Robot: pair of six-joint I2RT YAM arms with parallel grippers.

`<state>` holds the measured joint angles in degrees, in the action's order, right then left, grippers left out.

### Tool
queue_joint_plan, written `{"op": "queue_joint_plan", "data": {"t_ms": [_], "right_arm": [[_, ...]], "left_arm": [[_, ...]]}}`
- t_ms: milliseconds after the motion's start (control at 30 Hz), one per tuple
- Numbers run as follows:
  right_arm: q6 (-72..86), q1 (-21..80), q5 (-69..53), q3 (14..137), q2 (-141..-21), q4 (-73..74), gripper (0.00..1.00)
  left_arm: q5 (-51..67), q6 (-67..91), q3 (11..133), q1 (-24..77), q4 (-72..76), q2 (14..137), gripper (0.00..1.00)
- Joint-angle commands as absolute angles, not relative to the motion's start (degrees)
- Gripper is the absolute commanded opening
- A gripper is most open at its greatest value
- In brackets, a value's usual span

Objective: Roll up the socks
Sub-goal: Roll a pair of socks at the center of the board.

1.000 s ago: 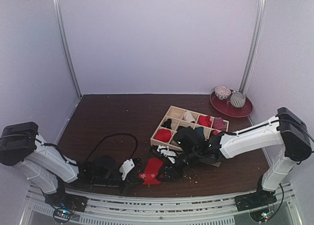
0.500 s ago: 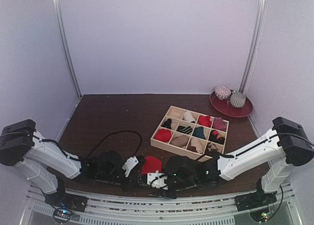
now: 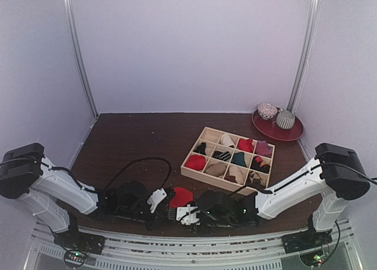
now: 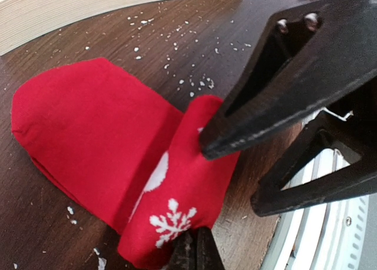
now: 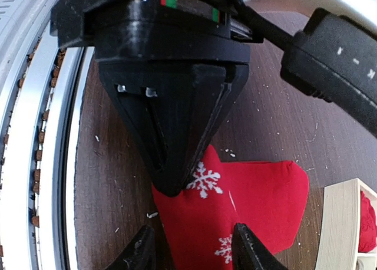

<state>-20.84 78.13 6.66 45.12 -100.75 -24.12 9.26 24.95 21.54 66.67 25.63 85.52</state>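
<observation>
The left gripper (image 4: 189, 252) was pressed together, pinching the near edge of the red sock (image 4: 88, 128) just beside a white snowflake (image 4: 171, 220). We saw the right gripper (image 5: 194, 249) spread, its fingers (image 5: 250, 249) standing on either side of the same folded end, one tip touching the fabric from above. The sock lay doubled over itself: a narrower flap with snowflakes and a curved white mark was folded across a broad, plain red part with a rounded end. It rested flat on the dark brown bench (image 3: 129, 140) at its near edge, between the two arms, near the wooden divided box (image 3: 194, 175).
</observation>
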Motion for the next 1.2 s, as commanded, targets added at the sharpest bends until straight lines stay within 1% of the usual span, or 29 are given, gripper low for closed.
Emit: {"op": "queue_joint_plan", "data": {"t_ms": [0, 67, 167, 233, 267, 300, 367, 400, 433, 500, 600, 633, 733, 867, 1067, 1167], "right_arm": [[-20.99, 76.8, 7.51, 46.17, -103.95, -22.69, 0.45], [-19.56, 76.05, 4.93, 46.13, -105.28, -21.38, 0.45], [-17.41, 75.62, 2.79, 45.66, -106.87, -20.21, 0.41], [-15.94, 75.41, 1.93, 45.51, -107.62, -19.94, 0.33], [-14.96, 75.17, 1.7, 45.57, -107.86, -19.64, 0.29], [-13.67, 74.85, 1.61, 45.61, -107.93, -19.45, 0.25], [-11.15, 73.73, 0.49, 45.55, -107.75, -18.88, 0.19], [-9.92, 72.99, -0.86, 45.37, -107.57, -18.55, 0.14], [-8.73, 72.15, -2.61, 45.18, -107.28, -18.13, 0.1], [-6.05, 70.19, -7.68, 45.56, -106.98, -16.69, 0.06], [-3.88, 67.37, -18.73, 47.78, -107.92, -12.06, 0.05], [-3.75, 66.47, -24.29, 48.69, -108.54, -10.38, 0.06], [-3.17, 64.84, -31.81, 51.49, -110.45, -4.81, 0.06], [-3.1, 63.67, -33.56, 54.02, -112.94, 1.0, 0.07], [-5.65, 63.04, -35.31, 54.39, -113.57, 5.05, 0.07], [-6.24, 62.56, -35.68, 54.32, -113.4, 6.31, 0.07]], "left_arm": [[10.56, 24.0, 20.59, 66.27, 24.82, 86.48, 0.0], [10.6, 24.06, 20.34, 66.27, 25.04, 86.23, 0.0], [10.44, 23.73, 19.92, 66.27, 25.42, 85.19, 0.0], [10.49, 23.05, 19.77, 66.26, 25.99, 84.4, 0.0], [10.41, 22.59, 19.75, 66.22, 26.23, 83.93, 0.02], [10.38, 21.9, 19.85, 66.24, 26.46, 83.39, 0.14], [10.31, 20.04, 19.95, 66.21, 26.97, 81.79, 0.29], [10.06, 18.91, 19.81, 66.24, 27.26, 80.65, 0.35], [9.55, 17.72, 19.61, 66.27, 27.71, 79.44, 0.4], [8.56, 14.53, 18.6, 66.28, 29.23, 76.42, 0.46], [8.25, 8.95, 16.75, 66.31, 33.27, 73.1, 0.57], [7.88, 7.06, 16.55, 66.28, 34.12, 72.85, 0.58], [7.68, 2.97, 16.46, 66.27, 37.26, 74.44, 0.59], [9.37, 1.48, 15.32, 66.27, 44.6, 79.81, 0.59], [9.16, 2.0, 14.8, 66.27, 51.37, 90.13, 0.58], [8.48, 2.51, 14.84, 66.27, 51.51, 92.75, 0.53]]}}
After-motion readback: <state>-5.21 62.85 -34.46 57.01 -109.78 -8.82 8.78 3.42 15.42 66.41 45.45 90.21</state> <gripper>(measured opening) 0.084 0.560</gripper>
